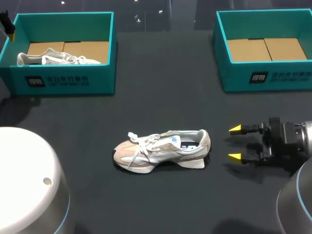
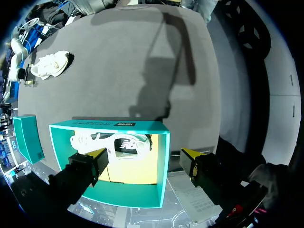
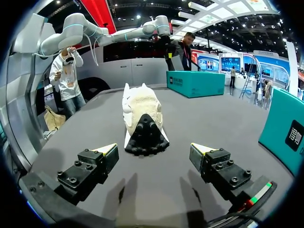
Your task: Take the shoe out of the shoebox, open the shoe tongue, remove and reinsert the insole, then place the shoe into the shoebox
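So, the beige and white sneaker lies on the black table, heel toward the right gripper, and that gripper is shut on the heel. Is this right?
Not quite. The right gripper is open and apart from the beige and white sneaker, as the head view shows. The sneaker does lie on the black table, heel toward it.

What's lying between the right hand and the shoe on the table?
Nothing: only bare table separates the right hand from the shoe, clearest in the head view.

The surface [image 1: 161, 73] is a dark charcoal sheet, matte and even in tone. Light from overhead lays soft shadows on it, and one long shadow [image 2: 167, 61] crosses it.
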`<state>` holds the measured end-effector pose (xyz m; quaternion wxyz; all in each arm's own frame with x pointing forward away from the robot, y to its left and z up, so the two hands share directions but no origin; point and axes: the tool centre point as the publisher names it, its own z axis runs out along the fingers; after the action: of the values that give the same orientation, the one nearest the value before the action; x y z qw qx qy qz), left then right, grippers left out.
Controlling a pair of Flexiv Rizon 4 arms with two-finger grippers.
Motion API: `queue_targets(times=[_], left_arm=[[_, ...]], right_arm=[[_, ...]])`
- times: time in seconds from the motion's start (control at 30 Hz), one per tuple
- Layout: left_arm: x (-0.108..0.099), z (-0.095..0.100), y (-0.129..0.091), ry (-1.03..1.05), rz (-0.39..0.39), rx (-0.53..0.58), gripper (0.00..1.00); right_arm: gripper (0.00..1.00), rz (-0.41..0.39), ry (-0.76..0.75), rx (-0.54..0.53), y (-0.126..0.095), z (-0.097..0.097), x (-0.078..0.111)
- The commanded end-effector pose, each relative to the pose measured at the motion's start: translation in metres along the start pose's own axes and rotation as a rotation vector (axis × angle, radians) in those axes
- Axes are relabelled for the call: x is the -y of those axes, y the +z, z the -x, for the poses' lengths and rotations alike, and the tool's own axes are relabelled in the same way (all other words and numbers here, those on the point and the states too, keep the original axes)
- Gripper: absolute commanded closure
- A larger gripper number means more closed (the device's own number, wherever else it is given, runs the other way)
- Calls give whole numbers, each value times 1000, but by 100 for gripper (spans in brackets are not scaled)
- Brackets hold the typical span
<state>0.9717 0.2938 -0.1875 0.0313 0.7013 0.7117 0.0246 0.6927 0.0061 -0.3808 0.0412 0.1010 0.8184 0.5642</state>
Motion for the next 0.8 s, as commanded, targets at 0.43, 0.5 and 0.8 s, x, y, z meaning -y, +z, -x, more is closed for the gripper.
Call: queue_targets(times=[0.43,0.5,0.8], left_arm=[[0,0,0,1,1,-2,0],[0,0,0,1,1,-2,0],[0,0,0,1,1,-2,0]], right_arm=[[0,12,-9,11,35,-7,-4],[0,14,-10,12,40,-8,-5],[0,19,-14,23,48,-12,-6]])
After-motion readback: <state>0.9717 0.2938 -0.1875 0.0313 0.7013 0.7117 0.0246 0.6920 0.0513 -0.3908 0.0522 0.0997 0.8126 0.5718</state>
